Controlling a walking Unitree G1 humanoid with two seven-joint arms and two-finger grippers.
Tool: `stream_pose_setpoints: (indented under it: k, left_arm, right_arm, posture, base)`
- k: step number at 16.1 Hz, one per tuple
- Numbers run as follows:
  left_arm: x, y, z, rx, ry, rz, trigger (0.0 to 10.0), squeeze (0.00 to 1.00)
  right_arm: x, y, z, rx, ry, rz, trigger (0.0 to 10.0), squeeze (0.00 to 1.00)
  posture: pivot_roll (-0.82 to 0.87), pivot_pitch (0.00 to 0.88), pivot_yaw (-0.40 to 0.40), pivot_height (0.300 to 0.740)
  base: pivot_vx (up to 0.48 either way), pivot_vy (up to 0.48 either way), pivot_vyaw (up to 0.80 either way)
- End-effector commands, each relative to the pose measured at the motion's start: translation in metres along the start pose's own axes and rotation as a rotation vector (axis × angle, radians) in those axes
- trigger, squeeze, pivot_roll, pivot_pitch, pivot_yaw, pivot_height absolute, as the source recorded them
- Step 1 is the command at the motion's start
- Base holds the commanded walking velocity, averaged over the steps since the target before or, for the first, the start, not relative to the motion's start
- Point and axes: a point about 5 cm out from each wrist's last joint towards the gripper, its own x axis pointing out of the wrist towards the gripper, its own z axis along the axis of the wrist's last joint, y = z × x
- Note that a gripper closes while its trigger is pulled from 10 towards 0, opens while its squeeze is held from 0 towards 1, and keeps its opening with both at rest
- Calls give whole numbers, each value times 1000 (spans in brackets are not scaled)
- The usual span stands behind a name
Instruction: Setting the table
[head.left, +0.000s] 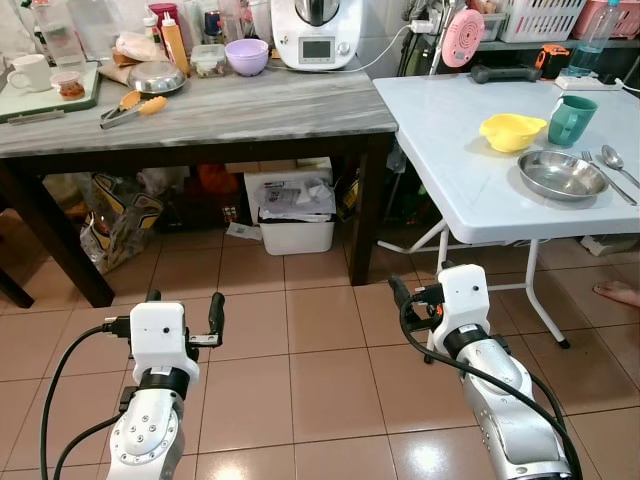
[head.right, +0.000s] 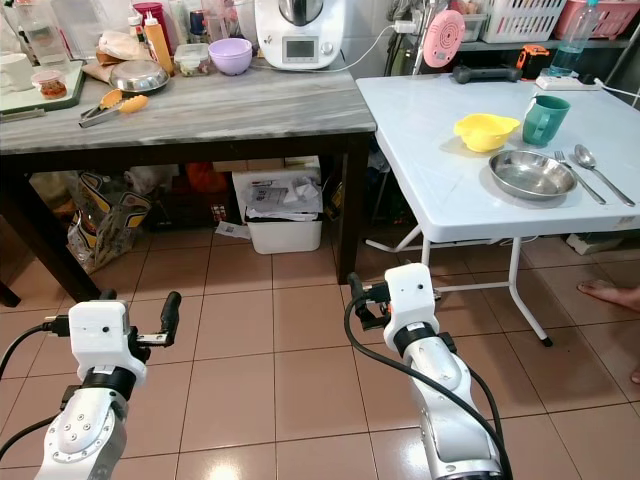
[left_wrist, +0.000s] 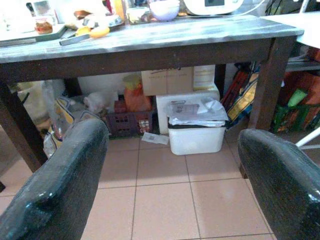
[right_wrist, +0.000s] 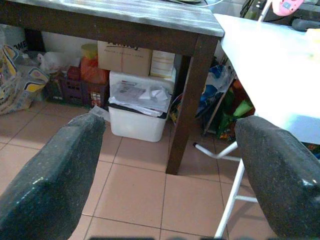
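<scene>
From the head, the white folding table (head.left: 470, 190) stands ahead and to the right of the right gripper (head.left: 412, 300). On its far right part sit a shallow steel bowl (head.left: 562, 174) that looks empty, a yellow bowl (head.left: 511, 131) just behind it, a teal mug (head.left: 571, 120) beside that, and a fork (head.left: 607, 176) and spoon (head.left: 617, 162) lying just right of the steel bowl. Ahead of the left gripper (head.left: 182, 306) is a dark, grey-topped table (head.left: 220, 115) carrying a purple bowl (head.left: 247, 56) and tongs (head.left: 130, 108). Both grippers hover well above table height, holding nothing.

Along the left wrist, the two black fingers (left_wrist: 60, 185) stand wide apart, framing a white bin (left_wrist: 196, 134) stuffed with paper under the dark table.

Along the right wrist, its fingers (right_wrist: 55, 175) are likewise spread wide and empty, with the same bin (right_wrist: 136, 120) ahead.
</scene>
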Motion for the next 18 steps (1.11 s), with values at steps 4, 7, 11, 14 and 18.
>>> stream_pose_setpoints:
  k: [4, 7, 11, 14, 18]
  left_arm:
    - [2, 2, -6, 4, 33, 15, 10000, 0]
    - [2, 2, -6, 2, 33, 11, 10000, 0]
    - [2, 0, -7, -7, 32, -1, 10000, 0]
    - [2, 0, -7, -11, 35, -5, 10000, 0]
    - [4, 0, -6, -15, 34, -6, 10000, 0]
  right_arm:
    - [-2, 1, -4, 40, 34, -5, 10000, 0]
    - [-3, -4, -4, 15, 34, -29, 10000, 0]
    - [0, -5, -4, -34, 46, -36, 10000, 0]
    - [1, -4, -4, -69, 41, -54, 10000, 0]
    - [3, -1, 1, -39, -12, -47, 10000, 0]
  posture:
    - [-112, 53, 35, 740]
    - [-118, 56, 34, 740]
    - [-117, 52, 33, 740]
    - [-117, 53, 34, 740]
    - [-116, 51, 36, 740]
  base:
    - [0, 0, 0]
    - [0, 0, 0]
    - [0, -303, 0]
    - [0, -480, 0]
    - [0, -480, 0]
